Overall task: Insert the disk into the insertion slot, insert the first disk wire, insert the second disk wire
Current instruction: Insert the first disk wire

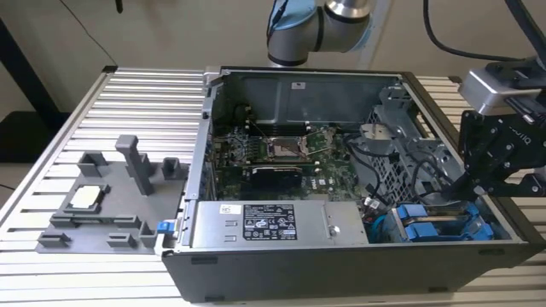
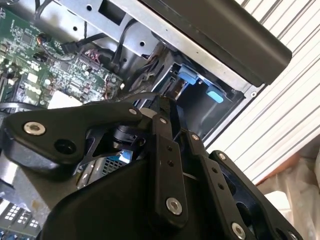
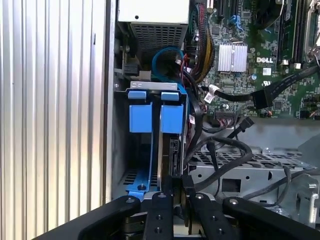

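Note:
The disk (image 3: 173, 150) stands on edge in its blue carrier (image 3: 171, 119) inside the insertion slot (image 3: 120, 150), beside a second blue carrier (image 3: 140, 118). In the exterior view the carriers (image 1: 433, 225) sit in the case's near corner, at the exterior view's right. My black gripper (image 3: 176, 183) hangs right over the disk's near end with its fingers close together. A thick black disk wire (image 3: 235, 150) loops over the perforated cage and ends at the fingertips (image 3: 187, 186). The exterior view shows the gripper (image 1: 466, 190) reaching into the case, wire (image 1: 444, 190) at its tip. It also appears in the second wrist view (image 2: 165, 107).
The open computer case lies on a slatted metal table (image 1: 145, 109). Inside are the motherboard (image 1: 282, 150), the power supply (image 1: 265, 224), a perforated grey cage (image 1: 401, 153) and several loose cables (image 3: 260, 95). A grey fixture tray (image 1: 102, 204) sits at the exterior view's left.

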Robot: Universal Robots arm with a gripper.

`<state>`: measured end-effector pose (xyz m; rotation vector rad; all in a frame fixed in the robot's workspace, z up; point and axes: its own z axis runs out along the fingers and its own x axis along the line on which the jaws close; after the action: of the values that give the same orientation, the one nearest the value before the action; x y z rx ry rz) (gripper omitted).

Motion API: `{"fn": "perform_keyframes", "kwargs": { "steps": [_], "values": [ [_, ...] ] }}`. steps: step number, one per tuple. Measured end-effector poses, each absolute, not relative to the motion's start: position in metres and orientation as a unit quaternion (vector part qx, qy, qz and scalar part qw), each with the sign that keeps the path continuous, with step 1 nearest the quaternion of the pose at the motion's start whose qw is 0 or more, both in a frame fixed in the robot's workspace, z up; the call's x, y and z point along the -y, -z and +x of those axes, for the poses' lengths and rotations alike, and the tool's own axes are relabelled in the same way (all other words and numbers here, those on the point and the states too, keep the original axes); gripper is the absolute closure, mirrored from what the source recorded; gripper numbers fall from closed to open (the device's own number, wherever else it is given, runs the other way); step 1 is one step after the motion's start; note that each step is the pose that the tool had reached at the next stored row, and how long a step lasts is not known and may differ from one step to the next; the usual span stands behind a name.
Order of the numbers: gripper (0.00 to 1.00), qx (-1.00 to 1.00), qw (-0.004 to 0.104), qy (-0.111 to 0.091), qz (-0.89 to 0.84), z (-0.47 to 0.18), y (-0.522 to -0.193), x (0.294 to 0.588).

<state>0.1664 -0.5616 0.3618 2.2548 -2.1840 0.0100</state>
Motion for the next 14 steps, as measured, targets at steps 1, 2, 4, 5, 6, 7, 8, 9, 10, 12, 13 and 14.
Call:
{"fn": "perform_keyframes", "kwargs": {
  "steps": [1,2,4,5,6,7,8,9,10,12,13,14],
  "values": [
    [0.81,0.696,0.002,-0.004,0.718,0.166,-0.36,0.56],
    [0.81,0.696,0.002,-0.005,0.718,0.166,-0.359,0.559],
    [0.81,0.696,0.002,-0.006,0.718,0.166,-0.355,0.557],
    [0.81,0.696,0.003,-0.006,0.718,0.166,-0.354,0.557],
    [0.81,0.696,0.003,-0.007,0.718,0.166,-0.353,0.557],
    [0.81,0.696,0.004,-0.007,0.718,0.166,-0.351,0.557],
    [0.81,0.696,0.004,-0.007,0.718,0.166,-0.35,0.557],
    [0.81,0.696,0.005,-0.008,0.718,0.166,-0.349,0.557],
    [0.81,0.696,0.006,-0.009,0.718,0.166,-0.349,0.557],
    [0.81,0.696,0.009,-0.012,0.718,0.166,-0.348,0.557],
    [0.81,0.696,0.01,-0.013,0.718,0.166,-0.347,0.557],
    [0.81,0.696,0.011,-0.015,0.718,0.166,-0.346,0.557]
  ]
}}
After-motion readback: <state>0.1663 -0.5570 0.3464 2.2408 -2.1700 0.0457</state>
